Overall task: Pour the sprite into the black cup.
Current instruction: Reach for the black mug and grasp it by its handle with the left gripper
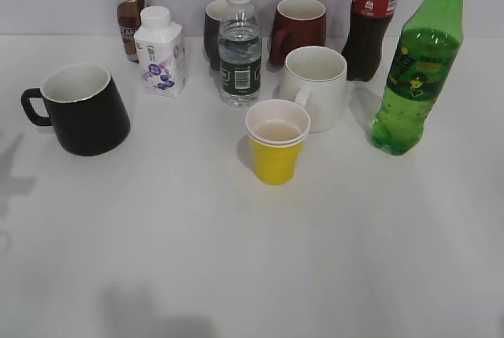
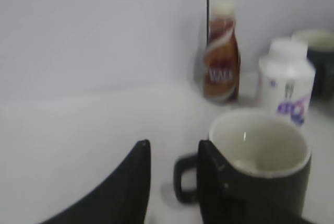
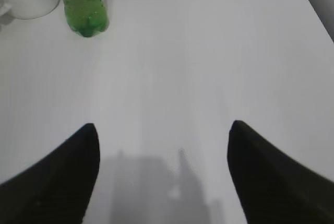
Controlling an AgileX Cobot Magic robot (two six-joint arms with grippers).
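Note:
The sprite (image 1: 417, 70), a tall green bottle with its cap on, stands upright at the right of the white table. Its base shows at the top left of the right wrist view (image 3: 83, 4). The black cup (image 1: 83, 109), with a white inside, stands at the left with its handle pointing left. My left gripper (image 2: 173, 145) is open and empty, close beside the cup (image 2: 261, 166), with the handle seen between its fingers. My right gripper (image 3: 164, 126) is wide open and empty over bare table, well short of the sprite. Neither gripper shows in the exterior view.
A yellow paper cup (image 1: 276, 141) and a white mug (image 1: 315, 86) stand mid-table. Behind them are a water bottle (image 1: 239, 46), a small dark mug (image 1: 214, 31), a dark red mug (image 1: 299, 27), a cola bottle (image 1: 372, 23), a white carton bottle (image 1: 160, 53) and a brown drink bottle (image 1: 128, 7).

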